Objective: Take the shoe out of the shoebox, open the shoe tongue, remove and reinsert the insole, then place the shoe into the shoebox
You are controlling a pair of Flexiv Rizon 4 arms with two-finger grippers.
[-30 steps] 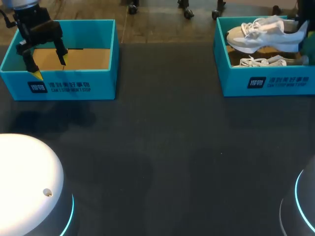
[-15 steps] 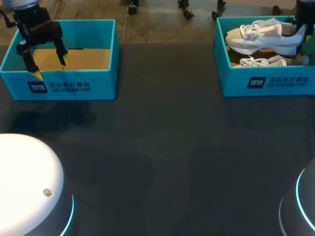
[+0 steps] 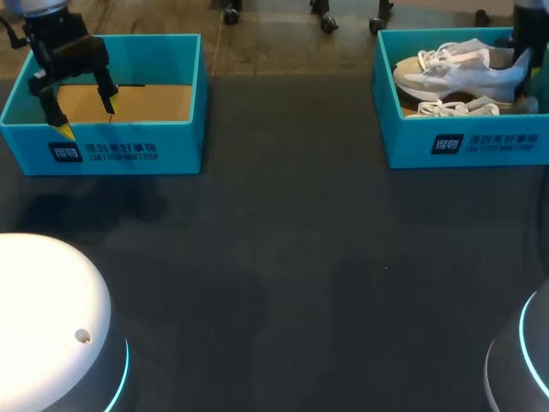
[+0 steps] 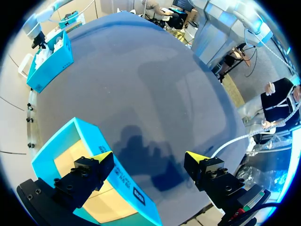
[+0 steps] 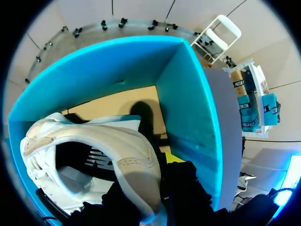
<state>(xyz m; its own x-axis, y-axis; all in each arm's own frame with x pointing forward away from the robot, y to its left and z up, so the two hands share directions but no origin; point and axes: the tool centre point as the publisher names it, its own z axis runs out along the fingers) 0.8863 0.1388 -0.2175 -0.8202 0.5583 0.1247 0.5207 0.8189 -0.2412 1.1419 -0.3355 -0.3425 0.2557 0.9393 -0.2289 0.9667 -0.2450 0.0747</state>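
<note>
Since a second ago the shoe has sunk a little in the right box and shifted slightly toward that box's left end; the left arm has not moved.

Two teal boxes stand on the dark counter, well apart at its far corners. Two white shoes are in the right one. The upper shoe lies sole down, toe toward the middle of the counter. The second shoe lies beneath it, and only its laces and the top of its collar and heel show.

The right arm comes in at the box's far right corner, mostly cut off. In the right wrist view the right jaws seem clamped on the shoe's heel collar, though the heel hides all but a sliver of yellow.

The left jaws stand wide apart, straddling the front wall of the left box. One tip is inside it over its brown floor, the other outside over the counter.
</note>
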